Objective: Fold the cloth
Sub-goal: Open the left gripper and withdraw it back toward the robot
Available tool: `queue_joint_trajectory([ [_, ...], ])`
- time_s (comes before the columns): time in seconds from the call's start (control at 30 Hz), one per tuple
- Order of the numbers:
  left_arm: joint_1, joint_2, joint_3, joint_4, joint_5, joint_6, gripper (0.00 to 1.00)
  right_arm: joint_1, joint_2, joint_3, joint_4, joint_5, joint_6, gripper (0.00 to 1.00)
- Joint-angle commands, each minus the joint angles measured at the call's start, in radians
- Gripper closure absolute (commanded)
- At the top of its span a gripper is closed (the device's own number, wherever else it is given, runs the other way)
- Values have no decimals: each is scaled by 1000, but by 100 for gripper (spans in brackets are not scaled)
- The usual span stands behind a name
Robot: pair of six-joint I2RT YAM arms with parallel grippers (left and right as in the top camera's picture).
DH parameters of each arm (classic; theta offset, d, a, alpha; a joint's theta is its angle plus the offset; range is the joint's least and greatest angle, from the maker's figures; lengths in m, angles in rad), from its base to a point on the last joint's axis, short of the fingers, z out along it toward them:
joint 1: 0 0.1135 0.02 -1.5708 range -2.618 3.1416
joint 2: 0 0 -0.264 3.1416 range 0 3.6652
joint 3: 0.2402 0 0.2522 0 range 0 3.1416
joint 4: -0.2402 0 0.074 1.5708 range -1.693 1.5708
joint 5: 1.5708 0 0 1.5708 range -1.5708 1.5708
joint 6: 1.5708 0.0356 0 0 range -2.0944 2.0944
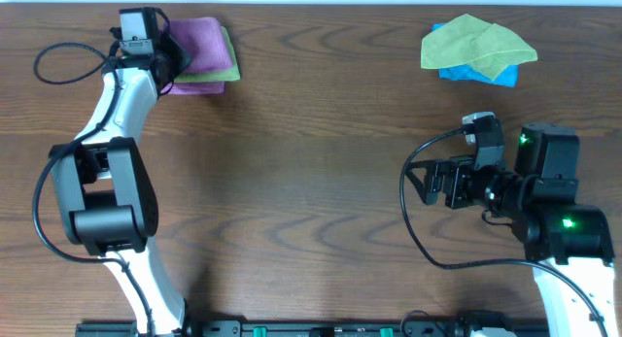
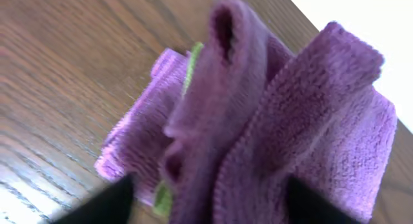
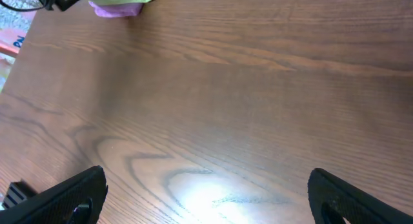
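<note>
The magenta-purple cloth [image 1: 201,38] lies folded on top of a small stack at the table's far left. In the left wrist view it [image 2: 310,101] rises in thick bunched folds between my left gripper's [image 2: 206,204] fingers, which are opening to let go of it. No white label shows. In the overhead view the left gripper [image 1: 167,53] sits at the stack's left edge. My right gripper [image 1: 434,185] is open and empty, well above bare wood at the right [image 3: 206,198].
Under the cloth lie a lime-green cloth [image 2: 192,62] and another purple cloth [image 2: 132,143]. The stack also shows in the right wrist view [image 3: 119,1]. A loose lime-green cloth [image 1: 476,44] over a blue one [image 1: 473,74] lies at the far right.
</note>
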Motion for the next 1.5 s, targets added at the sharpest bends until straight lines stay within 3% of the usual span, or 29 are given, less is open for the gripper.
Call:
queue_joint_trajectory([
  [0.0,16,14,28,-3,-25,11,5,-14,-5,-4,-2,0,-15,1],
  [0.27,42,-11,28,-25,-19,23,5,-14,-5,-4,-2,0,-15,1],
  [0.53,50,-177,28,-167,-2,105,5,-14,-5,-4,-2,0,-15,1],
  [0.77,50,-367,28,-327,158,143,5,-14,-5,-4,-2,0,-15,1],
  [1.13,50,-784,17,-681,240,363,5,-14,-5,-4,-2,0,-15,1],
  [1.47,50,-1324,-339,-763,329,362,5,-14,-5,-4,-2,0,-15,1],
])
